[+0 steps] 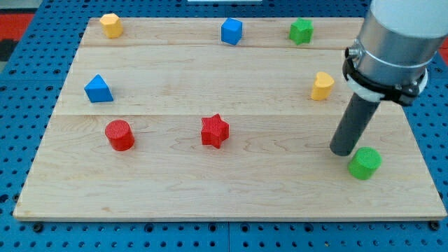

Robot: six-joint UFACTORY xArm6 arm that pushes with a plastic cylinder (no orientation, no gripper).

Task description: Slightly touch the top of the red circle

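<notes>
My tip rests on the tabletop at the view's right, just beside the green circle. There is no pincer here, only a rod, so nothing is held. The red circle stands well apart, at the view's left. The approach is not yet begun; I judge the next move must cross leftward, passing above the red star, then come gently down to the circle's upper edge.

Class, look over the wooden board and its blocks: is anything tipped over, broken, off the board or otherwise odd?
Nothing stands out. All eight blocks sit apart on the board, none damaged or over an edge. My tip rests beside the green cylinder at the view's right, far from the red cylinder at the left.
</notes>
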